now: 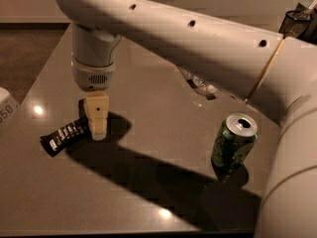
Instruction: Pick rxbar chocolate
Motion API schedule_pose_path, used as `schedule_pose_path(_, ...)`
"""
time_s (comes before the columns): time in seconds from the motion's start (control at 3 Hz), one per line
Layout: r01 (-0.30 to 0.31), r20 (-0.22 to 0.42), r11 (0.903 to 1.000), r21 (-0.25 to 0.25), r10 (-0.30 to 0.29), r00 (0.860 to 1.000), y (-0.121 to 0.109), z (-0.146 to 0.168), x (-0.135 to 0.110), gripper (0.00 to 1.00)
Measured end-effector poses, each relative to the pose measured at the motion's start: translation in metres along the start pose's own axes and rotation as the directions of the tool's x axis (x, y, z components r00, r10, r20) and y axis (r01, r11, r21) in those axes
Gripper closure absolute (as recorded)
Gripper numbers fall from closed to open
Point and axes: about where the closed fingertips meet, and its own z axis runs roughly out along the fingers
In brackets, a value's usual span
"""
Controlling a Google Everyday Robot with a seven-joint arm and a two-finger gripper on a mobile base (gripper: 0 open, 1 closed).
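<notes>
The rxbar chocolate is a flat black bar with white lettering. It lies slanted on the brown table at the left. My gripper hangs from the white arm and points down, its tip at the bar's right end, touching or just above it. I cannot tell whether it has contact with the bar.
A green soda can stands upright at the right. A clear plastic bottle lies at the back, mostly hidden by my arm. A white object marked "50" sits at the left edge. A dark item is at the far right corner.
</notes>
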Motion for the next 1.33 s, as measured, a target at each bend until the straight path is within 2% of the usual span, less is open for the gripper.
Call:
schedule_pose_path(0.33, 0.010, -0.016, 0.9998, -0.017, -0.010, 1.000, 0.002, 0.011, 0.002, 0.00)
schedule_pose_path(0.67, 0.020, -0.028, 0.9993, -0.033, -0.021, 0.999, 0.006, 0.020, 0.002, 0.17)
schedule_pose_path(1.33, 0.035, -0.020, 0.9979, -0.055, -0.036, 0.999, 0.013, 0.025, -0.011, 0.63)
